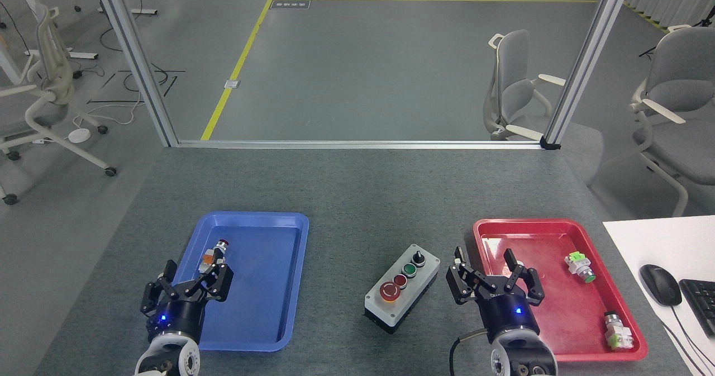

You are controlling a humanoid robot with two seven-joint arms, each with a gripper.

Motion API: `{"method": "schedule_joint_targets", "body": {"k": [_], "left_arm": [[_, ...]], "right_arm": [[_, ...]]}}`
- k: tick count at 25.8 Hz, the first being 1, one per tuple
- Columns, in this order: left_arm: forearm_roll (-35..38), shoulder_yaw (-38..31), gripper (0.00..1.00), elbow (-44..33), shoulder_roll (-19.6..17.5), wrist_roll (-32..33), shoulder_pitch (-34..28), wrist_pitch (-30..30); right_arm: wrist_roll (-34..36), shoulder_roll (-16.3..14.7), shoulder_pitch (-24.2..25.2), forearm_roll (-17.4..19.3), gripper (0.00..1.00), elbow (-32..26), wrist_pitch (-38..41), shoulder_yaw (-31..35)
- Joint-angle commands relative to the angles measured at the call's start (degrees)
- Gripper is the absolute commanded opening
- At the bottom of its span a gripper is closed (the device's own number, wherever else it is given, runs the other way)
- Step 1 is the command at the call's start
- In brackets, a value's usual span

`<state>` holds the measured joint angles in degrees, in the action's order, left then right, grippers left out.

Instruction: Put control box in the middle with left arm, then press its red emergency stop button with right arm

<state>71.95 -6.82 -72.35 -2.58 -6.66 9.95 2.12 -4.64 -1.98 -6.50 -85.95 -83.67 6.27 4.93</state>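
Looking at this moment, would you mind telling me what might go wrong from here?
The right gripper hangs open over the red tray's near-left rim, so a low sweep might catch it. The left gripper hovers open above the blue tray, near the loose red-capped switch, and might knock it.

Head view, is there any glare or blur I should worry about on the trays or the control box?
Head view: white glare patches on the red tray floor; the blue tray shows softer sheen; the control box is sharp, evenly lit, with a faint shadow at its base.
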Motion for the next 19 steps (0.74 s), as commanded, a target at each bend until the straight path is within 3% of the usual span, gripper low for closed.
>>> {"method": "schedule_joint_targets", "body": {"k": [1,8,19], "left_arm": [[-0.05,-0.03,0.99,-0.34,0.3,0.25,-0.2,0.08],[-0.93,-0.12,0.99,-0.07,0.47,-0.02,-0.11,0.08],[-0.93,-0.12,0.99,-0.07,0.47,-0.02,-0.11,0.08]], "right_arm": [[0.16,-0.66,0.17,-0.09,0.99,-1.41,-0.03,0.16],[0.24,-0.83,0.96,-0.62,0.98,-2.64,-0.03,0.16],[0.24,-1.97,1.93,-4.49,0.99,-2.73,-0.64,0.16]]}}
